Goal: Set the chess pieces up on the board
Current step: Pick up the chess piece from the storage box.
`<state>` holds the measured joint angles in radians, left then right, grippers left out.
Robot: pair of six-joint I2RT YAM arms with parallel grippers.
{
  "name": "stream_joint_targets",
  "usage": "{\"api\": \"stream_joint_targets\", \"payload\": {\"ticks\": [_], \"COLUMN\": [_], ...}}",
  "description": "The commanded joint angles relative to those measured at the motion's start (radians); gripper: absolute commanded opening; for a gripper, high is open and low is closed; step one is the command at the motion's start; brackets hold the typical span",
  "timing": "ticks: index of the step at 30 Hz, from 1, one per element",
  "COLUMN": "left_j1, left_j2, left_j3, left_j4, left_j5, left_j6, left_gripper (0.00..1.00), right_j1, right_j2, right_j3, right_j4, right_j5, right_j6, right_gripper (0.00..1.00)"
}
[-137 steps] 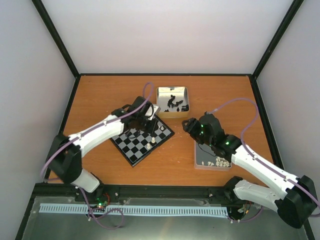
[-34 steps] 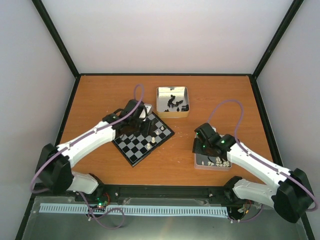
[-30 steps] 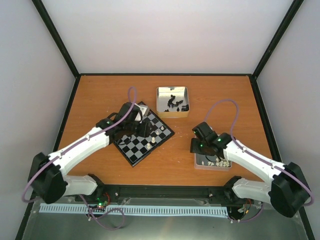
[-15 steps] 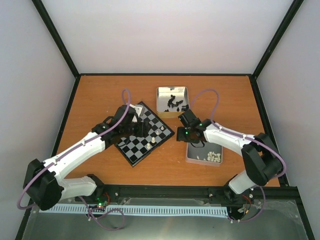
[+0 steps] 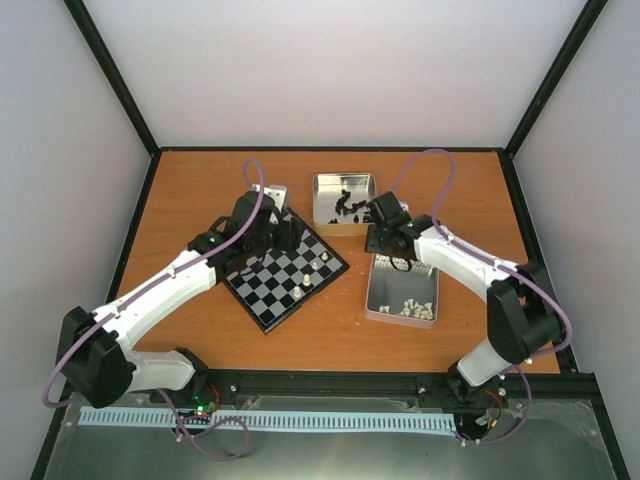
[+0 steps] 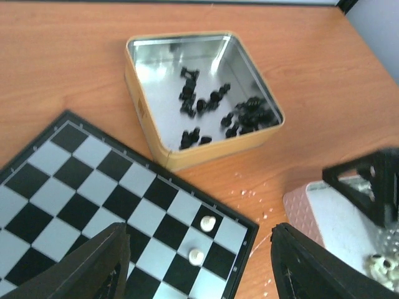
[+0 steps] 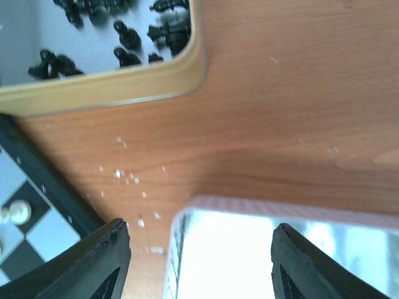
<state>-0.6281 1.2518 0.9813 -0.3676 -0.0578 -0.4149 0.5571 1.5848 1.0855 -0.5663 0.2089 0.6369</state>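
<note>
Board [image 5: 285, 275] lies flat, turned diamond-wise on the orange table [image 5: 200, 190], one edge facing a tin [image 5: 320, 200] of black pieces [image 5: 346, 206]. A few white pieces [image 5: 318, 262] stand near its right corner. Over it the left gripper [image 5: 280, 232] hangs spread and empty. Beside it, the right gripper [image 5: 385, 236] gapes over a second tin [image 5: 402, 290]. Pale walls [image 5: 330, 70] enclose all.

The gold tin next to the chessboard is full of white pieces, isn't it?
Not quite. The gold tin next to the chessboard holds black pieces, not white ones. The left wrist view looks into the tin at a slant and shows them clearly.
</note>
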Motion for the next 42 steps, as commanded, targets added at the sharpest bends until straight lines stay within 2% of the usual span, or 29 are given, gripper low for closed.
{"api": "stream_joint_targets", "payload": {"ticks": [1,5,10,15,20,25,31,38,42], "left_j1": [0.005,0.005,0.005,0.005,0.005,0.005,0.006,0.005,0.005], "left_j2": [0.018,0.003,-0.031,-0.057,-0.072,-0.105,-0.082,-0.049,-0.045], "left_j3": [0.113,0.111,0.093,0.058,0.052,0.008,0.033,0.055,0.059], "left_j4": [-0.016,-0.031,-0.018,0.025,0.031,0.092,0.117,0.118,0.113], "left_j5": [-0.028,0.002,0.028,0.006,-0.027,-0.062,-0.062,-0.048,-0.056], "left_j6": [0.021,-0.022,-0.065,-0.074,-0.061,-0.043,-0.016,0.009,0.011], "left_gripper": [0.62,0.62,0.63,0.63,0.63,0.64,0.64,0.64,0.64], "right_j1": [-0.002,0.0,0.0,-0.001,-0.002,-0.026,-0.06,-0.06,-0.061], "right_j2": [-0.107,-0.199,-0.274,-0.241,-0.176,-0.143,-0.088,-0.077,-0.097], "right_j3": [-0.012,-0.129,-0.228,-0.262,-0.277,-0.283,-0.279,-0.241,-0.22], "right_j4": [-0.247,-0.428,-0.527,-0.525,-0.516,-0.429,-0.335,-0.324,-0.35], "right_j5": [-0.015,-0.102,-0.162,-0.118,-0.091,-0.083,-0.09,-0.088,-0.08], "right_j6": [-0.035,0.026,0.061,0.053,0.067,0.039,-0.01,-0.029,-0.02], "right_gripper": [0.62,0.59,0.56,0.49,0.47,0.45,0.4,0.16,0.13]}}
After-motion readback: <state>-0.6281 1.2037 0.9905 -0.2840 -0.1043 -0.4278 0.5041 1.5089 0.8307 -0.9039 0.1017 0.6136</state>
